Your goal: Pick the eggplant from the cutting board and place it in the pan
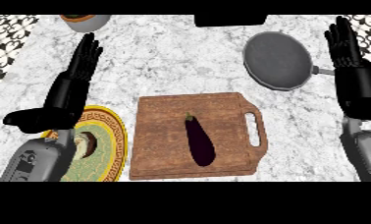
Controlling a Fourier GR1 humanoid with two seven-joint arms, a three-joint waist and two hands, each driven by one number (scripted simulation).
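Eggplant [200, 140] lies untouched on cutting board [196, 134]; pan [278, 61] waits beyond it; both hands, left [72, 78] and right [346, 53], spread, holding nothing.

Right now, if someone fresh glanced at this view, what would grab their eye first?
Probably the dark purple eggplant lying lengthwise on the wooden cutting board at the centre. Next, the grey pan at the upper right, with nothing in it. Both black hands are open with straight fingers: the left hand above a yellow patterned plate, the right hand beside the pan's handle.
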